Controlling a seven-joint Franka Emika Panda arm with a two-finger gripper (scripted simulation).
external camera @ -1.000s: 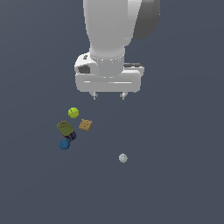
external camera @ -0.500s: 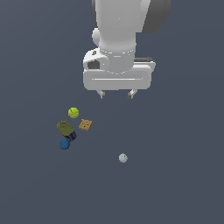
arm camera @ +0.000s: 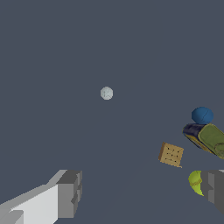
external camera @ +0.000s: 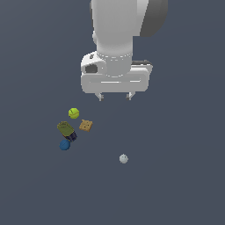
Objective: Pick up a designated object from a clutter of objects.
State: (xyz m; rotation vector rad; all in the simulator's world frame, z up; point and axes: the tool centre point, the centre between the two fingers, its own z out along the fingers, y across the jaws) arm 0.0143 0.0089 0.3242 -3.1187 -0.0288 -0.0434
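Note:
The designated object, a small boxy can [external camera: 67, 130] with an olive-green top and dark navy sides, lies in the clutter of objects at the exterior view's left, between a yellow-green ball [external camera: 74, 113] and a blue ball [external camera: 65, 144]. The wrist view shows the can [arm camera: 208, 139] too. My gripper [external camera: 115, 96] hangs open above the floor, up and to the exterior view's right of the can, with nothing between its fingers [arm camera: 70, 192].
A tan square tile [external camera: 85, 125] lies just beside the can. A pale grey ball [external camera: 123, 158] sits apart, toward the exterior view's lower right. In the wrist view I see the tile [arm camera: 170, 154], blue ball [arm camera: 202, 115], yellow-green ball [arm camera: 197, 182] and grey ball [arm camera: 106, 92].
My arm and gripper have shifted toward the exterior view's right over the last second. None of the objects moved.

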